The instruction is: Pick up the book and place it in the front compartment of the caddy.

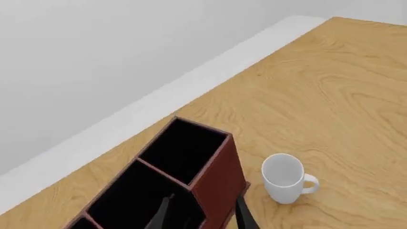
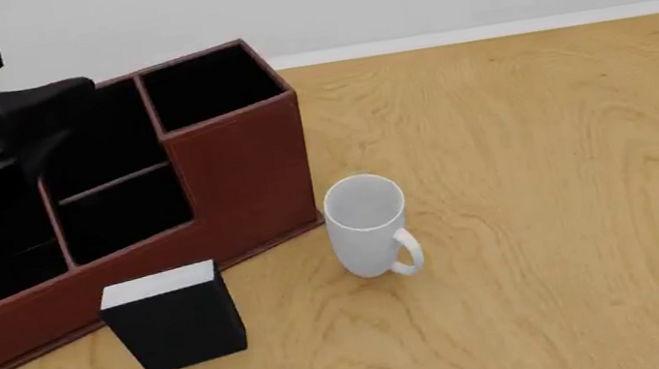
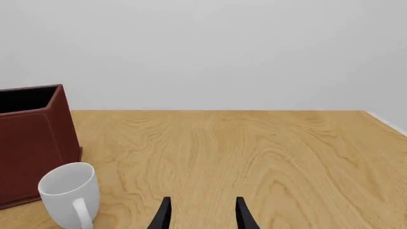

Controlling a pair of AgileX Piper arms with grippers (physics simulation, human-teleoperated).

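Hovering over the caddy (image 1: pixel 184 167), the left gripper (image 1: pixel 200 217) shows parted fingers and no book. From the front, the book (image 2: pixel 173 317) stands upright below and nearer than it, just before the caddy; the right arm sits farther off. Wrist-side, the right gripper (image 3: pixel 200 214) is parted, the mug (image 3: pixel 68 193) ahead.

books: 1 (image 2: pixel 173 317) | caddies: 1 (image 2: pixel 243 173) | mugs: 1 (image 2: pixel 369 225) | tables: 1 (image 2: pixel 538 173)

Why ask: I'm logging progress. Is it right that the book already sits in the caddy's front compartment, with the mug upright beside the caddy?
No. The front view shows the book standing on the table outside the caddy. The mug is upright beside the caddy.
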